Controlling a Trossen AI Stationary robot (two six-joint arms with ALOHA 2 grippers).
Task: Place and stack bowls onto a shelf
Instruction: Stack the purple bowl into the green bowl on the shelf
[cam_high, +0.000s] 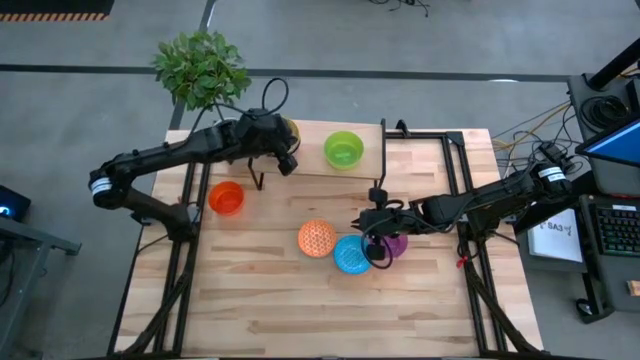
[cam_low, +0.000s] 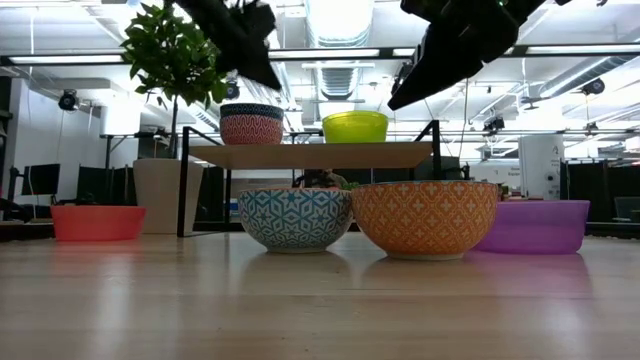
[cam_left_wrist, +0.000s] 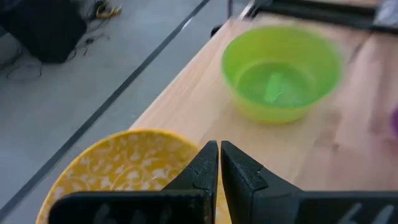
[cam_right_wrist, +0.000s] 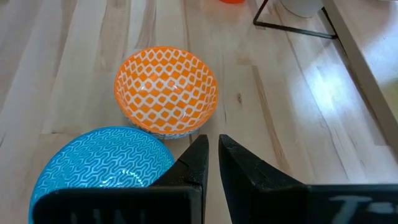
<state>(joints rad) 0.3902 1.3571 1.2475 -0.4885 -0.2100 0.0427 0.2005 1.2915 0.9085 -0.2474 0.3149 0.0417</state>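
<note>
In the high view, the left arm covers most of a yellow bowl (cam_high: 290, 128) on the shelf (cam_high: 315, 163); only a sliver of its rim shows. The right gripper (cam_high: 375, 228) overlaps the purple bowl (cam_high: 397, 244), hiding part of it.

In the low view, both arms are cut off by the top edge, but both pairs of jaws show there. The purple bowl (cam_low: 535, 226) sits partly behind the orange patterned bowl (cam_low: 425, 217).

In the left wrist view, the green bowl (cam_left_wrist: 281, 73) is blurred, and the yellow speckled bowl (cam_left_wrist: 134, 171) is cut off at the bottom edge.
</note>
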